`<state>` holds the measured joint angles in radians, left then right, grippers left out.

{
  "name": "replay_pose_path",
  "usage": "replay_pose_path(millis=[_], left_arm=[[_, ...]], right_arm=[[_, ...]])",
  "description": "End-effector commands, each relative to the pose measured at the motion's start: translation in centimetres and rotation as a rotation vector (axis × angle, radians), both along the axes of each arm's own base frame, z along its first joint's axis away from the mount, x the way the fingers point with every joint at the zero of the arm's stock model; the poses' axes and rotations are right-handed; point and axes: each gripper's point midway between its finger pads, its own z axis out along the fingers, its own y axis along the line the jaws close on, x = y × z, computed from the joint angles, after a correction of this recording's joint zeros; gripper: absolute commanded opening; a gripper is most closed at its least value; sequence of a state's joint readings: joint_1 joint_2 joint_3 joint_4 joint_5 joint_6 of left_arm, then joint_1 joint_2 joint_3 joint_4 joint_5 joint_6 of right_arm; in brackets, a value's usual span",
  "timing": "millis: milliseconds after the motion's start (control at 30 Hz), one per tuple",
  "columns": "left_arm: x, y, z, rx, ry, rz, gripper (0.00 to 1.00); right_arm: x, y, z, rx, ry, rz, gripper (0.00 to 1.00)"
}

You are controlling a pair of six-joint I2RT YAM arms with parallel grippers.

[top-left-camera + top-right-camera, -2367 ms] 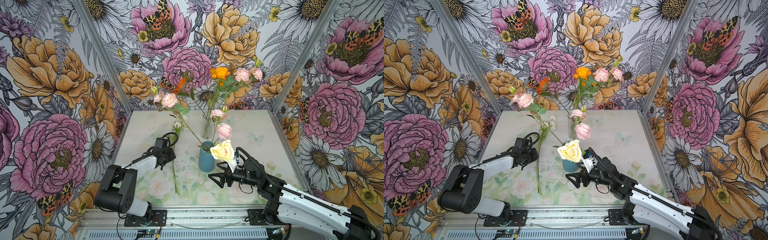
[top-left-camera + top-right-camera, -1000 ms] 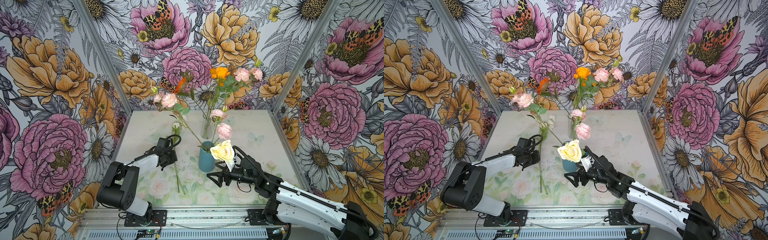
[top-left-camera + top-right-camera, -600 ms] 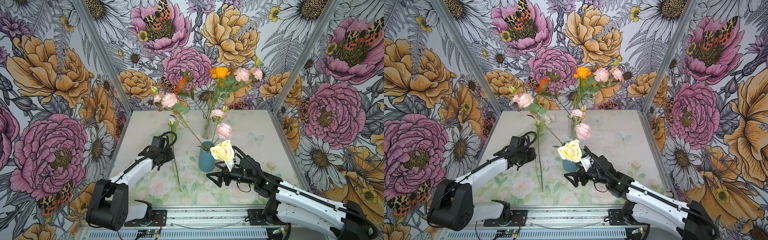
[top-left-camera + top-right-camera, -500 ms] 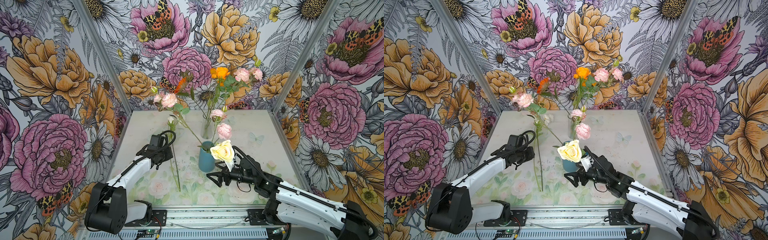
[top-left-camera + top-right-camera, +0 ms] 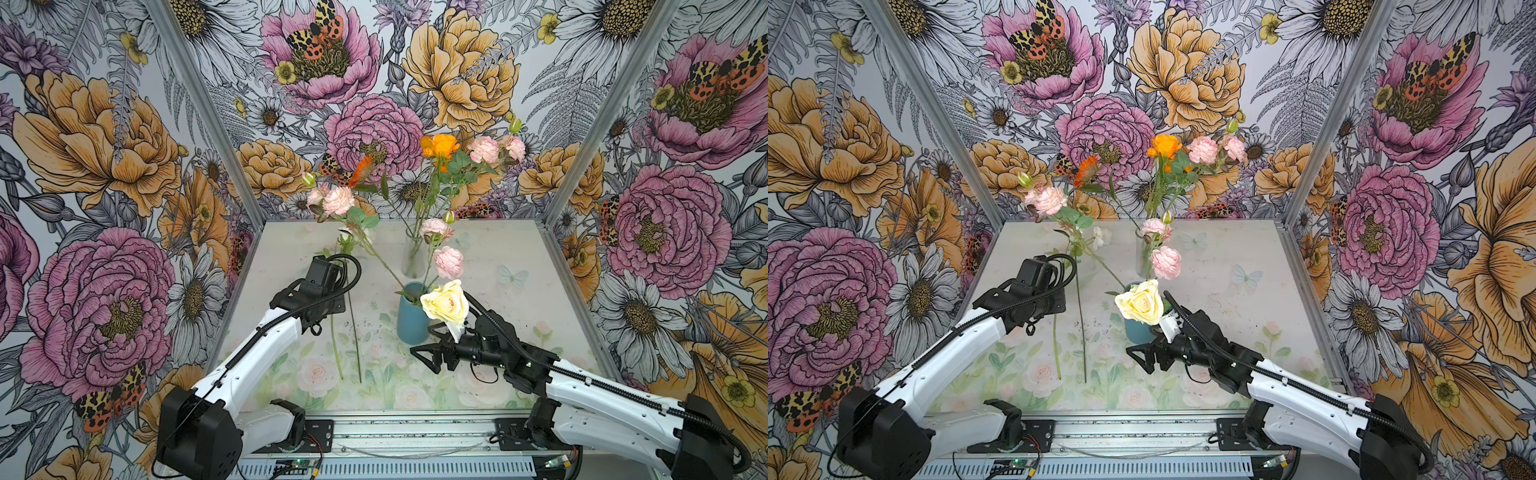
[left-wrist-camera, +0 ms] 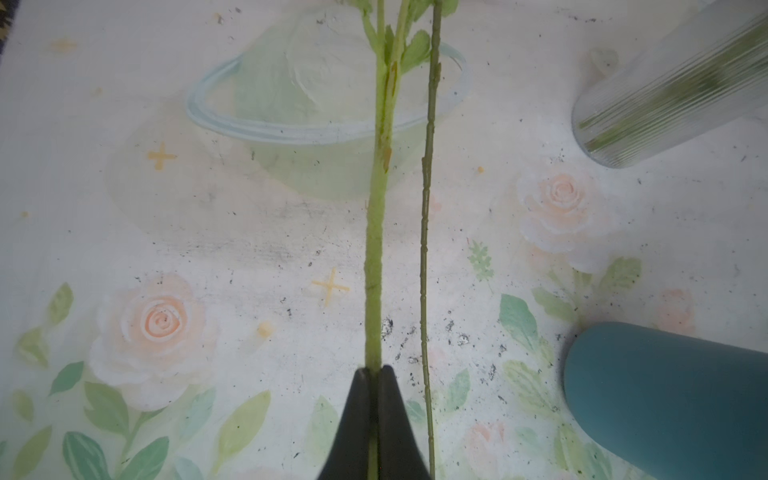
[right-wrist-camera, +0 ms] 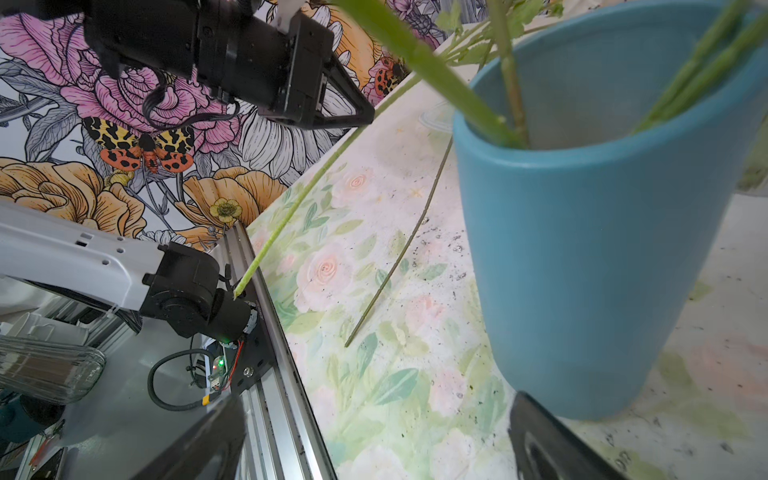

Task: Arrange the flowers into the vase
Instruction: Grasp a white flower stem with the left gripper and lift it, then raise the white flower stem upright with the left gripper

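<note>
So the left gripper [image 6: 376, 376] is pinched tight on a thick green stem [image 6: 374, 249], grabbing it partway along. From the right wrist view the cut end looks like it's up off the mat rather than lying on it. Right beside it there's a thin stem [image 6: 424, 249], darker and skinnier, which isn't in the jaws at all and just lies flat on the rose-print mat [image 5: 498, 257]. Both run roughly front to back on the left half of the table in both top views. The right gripper [image 5: 432, 357] has its jaws spread wide with nothing between them. It sits well above the mat just in front of the blue vase [image 5: 409, 328], close but not touching as far as I can tell. That vase stands upright around the middle of the mat and holds some of the flowers [image 5: 337, 200]: a cream-yellow rose [image 5: 445, 302] leaning out over the right arm, plus pale pink blooms [image 5: 448, 261] on long stems. Behind it a clear glass vase [image 5: 413, 257] holds an orange rose [image 5: 440, 145] and more pink ones.
</note>
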<state>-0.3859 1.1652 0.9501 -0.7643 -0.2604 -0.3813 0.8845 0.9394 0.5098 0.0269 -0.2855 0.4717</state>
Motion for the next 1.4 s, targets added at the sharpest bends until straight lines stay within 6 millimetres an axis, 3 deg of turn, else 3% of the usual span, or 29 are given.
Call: replay_pose_path(millis=[0, 67, 167, 267, 333, 367, 467, 533, 600, 667, 733, 833, 900, 1000, 1133, 1233, 1333, 1367], left_arm=[[0.0, 2.5, 0.7, 0.142, -0.04, 0.077, 0.0], [-0.1, 3.3, 0.4, 0.212, -0.043, 0.112, 0.0], [-0.1, 3.3, 1.9, 0.372, -0.111, 0.125, 0.0], [0.5, 1.0, 2.5, 0.392, -0.129, 0.037, 0.0], [1.0, -1.8, 1.6, 0.354, -0.115, -0.106, 0.0], [1.1, -1.9, 1.0, 0.359, -0.099, -0.113, 0.0], [1.5, 0.7, -2.1, 0.37, 0.005, -0.01, 0.0], [1.6, 2.1, -2.6, 0.436, 0.024, 0.069, 0.0], [1.8, 2.2, -2.7, 0.462, 0.035, 0.095, 0.0], [2.2, 1.1, -2.2, 0.484, 0.018, 0.065, 0.0], [2.4, -1.8, -0.4, 0.432, -0.063, -0.016, 0.0], [1.8, -4.0, 2.5, 0.308, -0.211, -0.084, 0.0], [1.8, -2.6, 2.3, 0.252, -0.231, -0.046, 0.0], [1.6, 1.1, -1.1, 0.226, -0.096, 0.049, 0.0], [1.0, 0.3, 0.0, 0.088, -0.172, 0.039, 0.0], [0.5, 2.2, 0.1, 0.312, -0.079, 0.076, 0.0], [0.8, 0.5, 0.8, 0.121, -0.142, 0.031, 0.0], [0.8, 0.8, 1.0, 0.123, -0.155, 0.041, 0.0]], right_arm=[[-0.2, 0.6, 1.4, 0.066, -0.022, 0.015, 0.99], [-0.3, 0.4, 1.1, 0.057, -0.013, 0.012, 1.0], [-0.5, -0.2, 1.0, 0.055, -0.015, -0.005, 0.99], [-0.4, -0.7, 1.2, 0.053, -0.03, -0.022, 0.99], [-0.4, -0.8, 1.4, 0.051, -0.038, -0.023, 0.99], [-0.3, -0.7, 1.4, 0.049, -0.038, -0.021, 0.99], [-0.3, -0.2, 1.5, 0.055, -0.036, -0.005, 0.99], [-0.3, 0.0, 1.4, 0.056, -0.033, 0.002, 0.99], [-0.4, 0.0, 1.5, 0.057, -0.035, 0.006, 0.99], [-0.3, -0.1, 1.6, 0.053, -0.04, 0.001, 0.99], [-0.3, -0.3, 1.5, 0.046, -0.042, -0.004, 1.0], [-0.2, -0.4, 1.4, 0.042, -0.044, -0.009, 0.99], [-0.2, -0.3, 1.2, 0.039, -0.044, -0.008, 1.0], [-0.1, 0.2, 0.4, 0.016, -0.029, 0.009, 0.99], [-0.2, 0.8, -0.2, 0.02, -0.005, 0.027, 0.99], [0.0, 0.8, 0.2, 0.033, -0.016, 0.018, 0.99], [0.0, 0.7, 0.5, 0.024, -0.023, 0.018, 0.99], [0.0, 0.6, 0.6, 0.022, -0.024, 0.016, 0.99]])
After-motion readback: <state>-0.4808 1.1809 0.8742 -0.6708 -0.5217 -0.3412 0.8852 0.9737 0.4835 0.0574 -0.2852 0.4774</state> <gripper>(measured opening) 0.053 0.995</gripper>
